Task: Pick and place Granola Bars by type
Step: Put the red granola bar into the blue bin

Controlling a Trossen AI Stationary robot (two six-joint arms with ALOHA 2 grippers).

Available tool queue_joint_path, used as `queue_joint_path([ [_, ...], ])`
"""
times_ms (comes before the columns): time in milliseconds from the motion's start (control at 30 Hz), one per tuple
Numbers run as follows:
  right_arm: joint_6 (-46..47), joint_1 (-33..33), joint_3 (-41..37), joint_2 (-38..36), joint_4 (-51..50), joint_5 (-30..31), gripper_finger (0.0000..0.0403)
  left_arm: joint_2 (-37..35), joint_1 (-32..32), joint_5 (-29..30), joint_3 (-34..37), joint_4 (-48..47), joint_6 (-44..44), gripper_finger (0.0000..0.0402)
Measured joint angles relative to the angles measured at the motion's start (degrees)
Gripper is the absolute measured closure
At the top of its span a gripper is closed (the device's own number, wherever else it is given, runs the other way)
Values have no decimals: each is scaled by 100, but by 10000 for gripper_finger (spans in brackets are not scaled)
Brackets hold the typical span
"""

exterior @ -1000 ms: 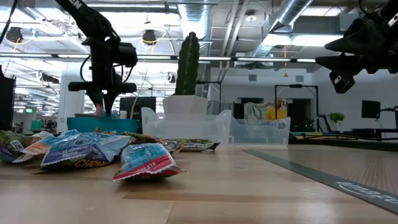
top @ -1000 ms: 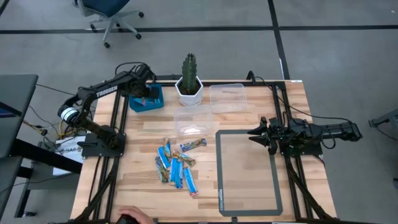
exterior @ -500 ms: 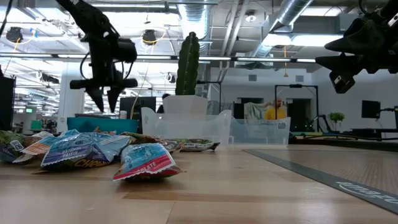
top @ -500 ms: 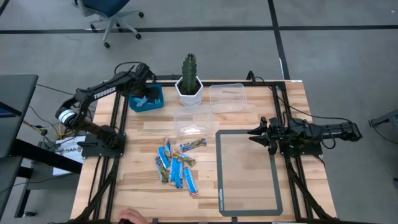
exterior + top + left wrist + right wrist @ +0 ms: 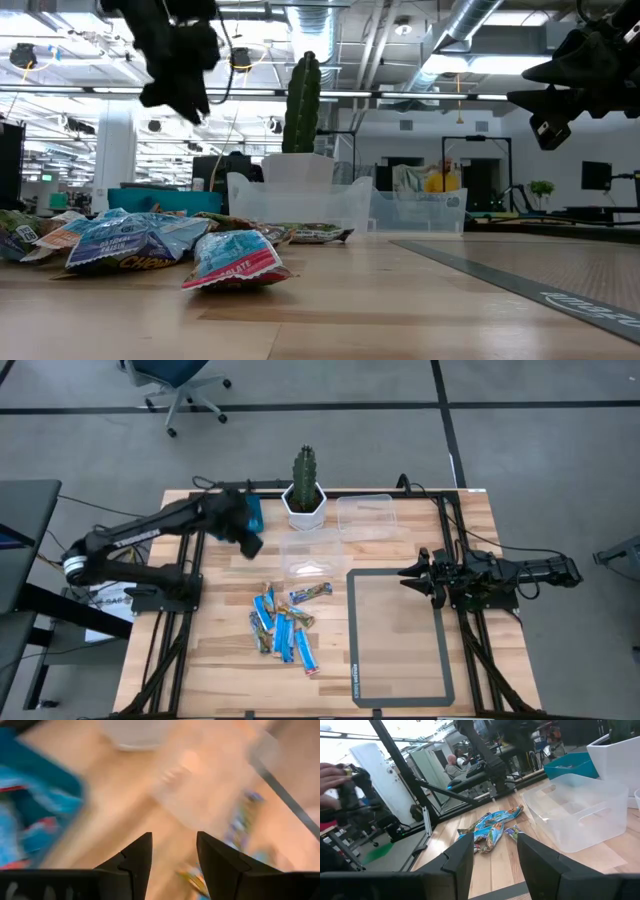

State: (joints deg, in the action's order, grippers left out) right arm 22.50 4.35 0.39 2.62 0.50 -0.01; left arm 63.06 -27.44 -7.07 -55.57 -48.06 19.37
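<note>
Bars [image 5: 283, 622]: lying lower centre, long axes mostly up-down.
Your left claw [image 5: 248, 540], parted and empty, is well above the table, near the blue bin; right claw [image 5: 408, 574] is waiting parted.

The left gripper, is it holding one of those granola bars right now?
No. In the left wrist view the left gripper is open with nothing between its fingers, and the granola bars lie in a pile on the table.
</note>
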Motion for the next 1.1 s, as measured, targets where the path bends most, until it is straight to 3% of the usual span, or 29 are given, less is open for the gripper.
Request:
queue_joint_path([
  [333,0,0,-1,0,0,0,259,-117,2432,-458,-2,-285,-1681,254],
  [567,0,0,-1,0,0,0,261,-111,3810,-468,-2,-469,-3155,254],
  [667,0,-1,0,1,-1,0,259,-111,4272,-391,-2,-638,-3684,254],
  [833,0,-1,-1,-1,-1,0,260,-111,4862,-55,-2,-679,-3780,254],
  [1100,0,-1,-1,1,-1,0,259,-107,5242,47,-2,-646,-3948,254],
])
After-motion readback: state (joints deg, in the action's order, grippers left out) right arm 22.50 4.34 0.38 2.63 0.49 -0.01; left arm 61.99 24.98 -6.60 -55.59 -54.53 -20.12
